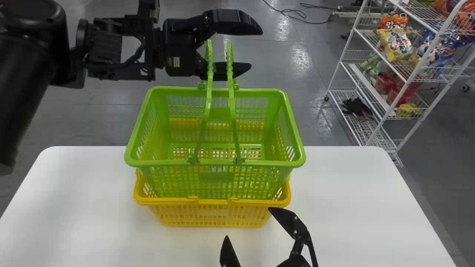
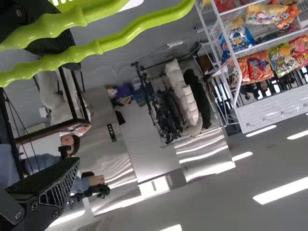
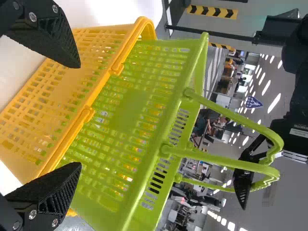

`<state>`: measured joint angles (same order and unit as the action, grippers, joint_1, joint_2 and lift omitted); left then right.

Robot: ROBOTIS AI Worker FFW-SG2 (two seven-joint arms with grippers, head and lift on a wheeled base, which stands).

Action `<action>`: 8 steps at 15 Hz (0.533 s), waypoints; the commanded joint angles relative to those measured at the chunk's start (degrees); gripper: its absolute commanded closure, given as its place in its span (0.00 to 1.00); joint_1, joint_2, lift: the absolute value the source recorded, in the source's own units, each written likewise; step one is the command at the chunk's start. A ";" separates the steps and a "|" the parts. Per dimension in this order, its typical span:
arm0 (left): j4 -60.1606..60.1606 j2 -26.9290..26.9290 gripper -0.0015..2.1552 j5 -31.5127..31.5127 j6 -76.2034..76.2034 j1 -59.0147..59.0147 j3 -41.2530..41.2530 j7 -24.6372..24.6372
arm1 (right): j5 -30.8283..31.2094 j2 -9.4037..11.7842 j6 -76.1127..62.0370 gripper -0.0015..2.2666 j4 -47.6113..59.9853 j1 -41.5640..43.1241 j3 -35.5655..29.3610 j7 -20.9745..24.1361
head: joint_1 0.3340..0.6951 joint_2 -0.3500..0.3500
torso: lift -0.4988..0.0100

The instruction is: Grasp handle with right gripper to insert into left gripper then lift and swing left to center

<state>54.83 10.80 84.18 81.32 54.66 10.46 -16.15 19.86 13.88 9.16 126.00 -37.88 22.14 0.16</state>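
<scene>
At upper centre, the green handles (image 1: 210, 74) are framed by the wide-spread jaws of the left gripper (image 1: 256, 50); at lower centre, the right gripper (image 1: 248, 223) is held wide, apart from them.

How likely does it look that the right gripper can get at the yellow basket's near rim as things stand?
Likely yes: the right gripper is open before the yellow basket's near rim, with nothing between them. The green basket nested inside might crowd a finger reaching behind that rim.
</scene>
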 commanded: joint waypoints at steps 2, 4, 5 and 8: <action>-1.39 0.36 0.08 0.81 0.73 2.73 0.09 0.42 | -2.89 -0.69 -6.38 0.04 -2.16 -1.58 -2.71 0.02 | 1.00 0.37 | 0.80; -2.62 0.80 0.08 0.81 1.44 5.11 0.53 0.50 | -5.97 -1.22 -11.48 0.04 -3.83 -2.90 -5.26 0.02 | 1.00 0.36 | 0.80; -3.32 1.24 0.08 0.90 1.61 6.34 0.79 0.50 | -6.59 -1.57 -14.29 0.04 -4.89 -3.69 -6.58 0.02 | 1.00 0.35 | 0.80; -5.61 2.73 0.08 1.77 1.61 9.68 1.49 0.59 | -8.70 -2.72 -21.15 0.04 -8.75 -5.36 -9.22 0.02 | 0.97 0.33 | 0.80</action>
<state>50.31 12.75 85.40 82.98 62.76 11.40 -15.61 12.35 11.58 -8.86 119.07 -42.55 14.12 0.19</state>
